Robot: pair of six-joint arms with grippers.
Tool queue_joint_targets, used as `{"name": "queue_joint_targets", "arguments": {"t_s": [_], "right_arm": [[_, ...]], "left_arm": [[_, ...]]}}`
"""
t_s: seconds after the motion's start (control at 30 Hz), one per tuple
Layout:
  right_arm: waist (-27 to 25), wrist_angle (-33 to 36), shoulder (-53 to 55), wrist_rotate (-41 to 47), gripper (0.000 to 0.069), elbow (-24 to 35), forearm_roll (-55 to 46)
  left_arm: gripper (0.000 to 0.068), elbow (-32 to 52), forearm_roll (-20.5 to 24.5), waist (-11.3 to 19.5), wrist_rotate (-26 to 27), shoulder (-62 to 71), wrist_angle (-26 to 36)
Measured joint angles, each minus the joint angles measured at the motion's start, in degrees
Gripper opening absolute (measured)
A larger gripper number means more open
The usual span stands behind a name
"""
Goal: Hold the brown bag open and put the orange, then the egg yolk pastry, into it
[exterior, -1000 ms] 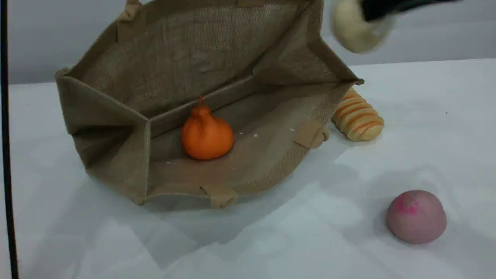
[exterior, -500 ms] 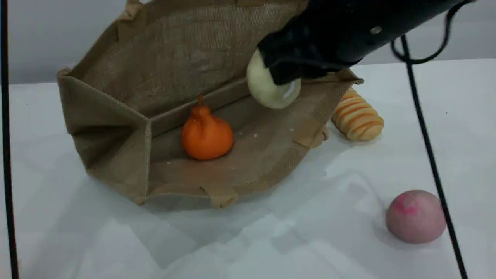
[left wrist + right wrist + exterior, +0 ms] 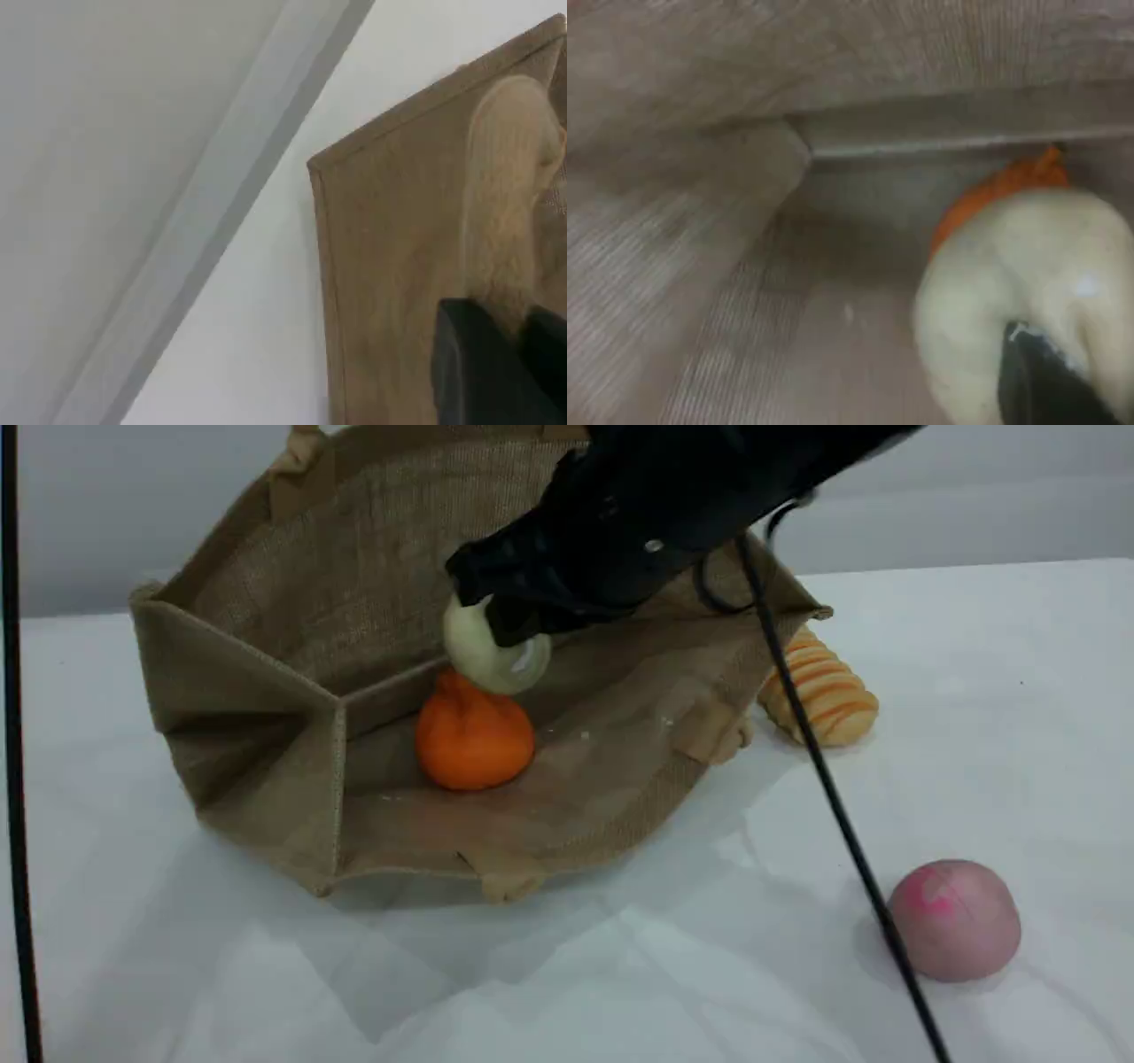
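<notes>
The brown bag (image 3: 266, 691) lies on its side with its mouth wide open toward the camera. Inside it, the orange (image 3: 474, 744) sits on the lower wall. My right gripper (image 3: 512, 631) reaches in from the upper right, shut on the egg yolk pastry (image 3: 485, 657), which hangs just above the orange's neck. In the right wrist view the pastry (image 3: 1010, 283) fills the lower right, with the orange (image 3: 992, 190) right behind it. The left wrist view shows my left gripper (image 3: 518, 341) shut on the bag's padded handle (image 3: 509, 204), holding the upper side up.
A striped bread roll (image 3: 824, 695) lies just outside the bag's right corner. A pink bun (image 3: 955, 919) rests at the front right. The right arm's black cable (image 3: 833, 797) hangs across the table between them. A dark post (image 3: 13, 779) runs along the left edge.
My right arm has carried the pastry from the upper right, outside the bag, down and left into the bag's mouth, to just over the orange. Bag and orange have stayed put.
</notes>
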Motion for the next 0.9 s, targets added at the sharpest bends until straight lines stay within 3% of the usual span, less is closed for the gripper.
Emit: {"name": "queue_joint_targets", "arguments": {"t_s": [0.13, 0.23, 0.53, 0.67, 0.9], "right_arm": [[0.0, 1.2, 4.2, 0.0, 0.0065, -3.6, 2.4], [0.0, 2.6, 6.0, 0.0, 0.0143, -4.8, 4.5], [-0.2, 1.9, 6.0, 0.1, 0.0649, -5.7, 4.7], [-0.3, 2.6, 4.8, 1.1, 0.0685, -5.5, 0.3], [-2.1, 7.1, -1.4, 8.8, 0.0651, -5.0, -12.0]], "left_arm": [[0.0093, 0.0, 0.0, -0.1, 0.0, 0.0, 0.0], [0.0093, 0.0, 0.0, -0.1, 0.0, 0.0, 0.0], [0.0093, 0.0, 0.1, -0.1, 0.0, 0.0, 0.1], [0.0093, 0.0, 0.1, -0.1, 0.0, 0.0, 0.1], [0.0093, 0.0, 0.1, -0.1, 0.0, 0.0, 0.7]]}}
